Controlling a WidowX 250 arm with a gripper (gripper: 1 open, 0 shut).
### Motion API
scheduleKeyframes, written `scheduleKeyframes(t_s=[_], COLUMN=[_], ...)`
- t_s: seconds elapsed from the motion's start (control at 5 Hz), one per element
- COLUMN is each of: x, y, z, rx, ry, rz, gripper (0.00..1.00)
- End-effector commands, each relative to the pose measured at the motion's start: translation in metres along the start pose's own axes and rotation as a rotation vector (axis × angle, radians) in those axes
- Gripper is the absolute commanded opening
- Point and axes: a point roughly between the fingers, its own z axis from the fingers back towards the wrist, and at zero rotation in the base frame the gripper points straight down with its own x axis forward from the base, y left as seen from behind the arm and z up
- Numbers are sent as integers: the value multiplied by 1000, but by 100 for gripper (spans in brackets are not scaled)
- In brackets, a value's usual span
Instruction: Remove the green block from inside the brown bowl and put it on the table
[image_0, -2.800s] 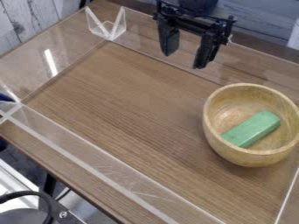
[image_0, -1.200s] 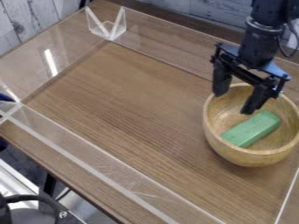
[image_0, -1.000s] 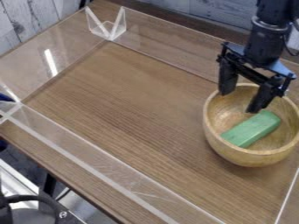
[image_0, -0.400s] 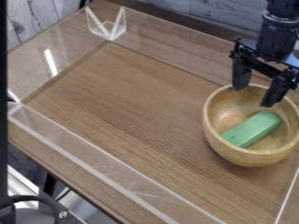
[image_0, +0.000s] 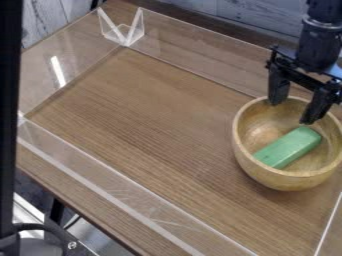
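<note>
The green block (image_0: 289, 149) lies flat inside the brown bowl (image_0: 254, 158), toward its right side, at the right of the table (image_0: 147, 110). My gripper (image_0: 299, 103) hangs open above the bowl's far rim, fingers pointing down, one finger (image_0: 278, 90) over the rim and the other over the bowl's inside. Nothing is between the fingers. The fingertips stand above and behind the block, apart from it.
Low clear acrylic walls (image_0: 80, 165) border the tabletop on all sides, with a clear corner bracket (image_0: 120, 28) at the back left. A dark vertical bar (image_0: 10, 120) crosses the left edge of the view.
The gripper has moved from the table's back middle to the right and down, ending over the bowl's far rim. It stayed open. The block and bowl have not moved.
</note>
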Motion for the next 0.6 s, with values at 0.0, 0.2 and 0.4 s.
scheduleKeyframes(t_s=[0.0, 0.2, 0.4], x=[8, 11, 14], y=[-2, 2, 6], z=[17, 6, -4], rx=[-2, -6, -12], ry=[-55, -66, -79], rz=[-4, -3, -2], gripper=[100, 100, 100])
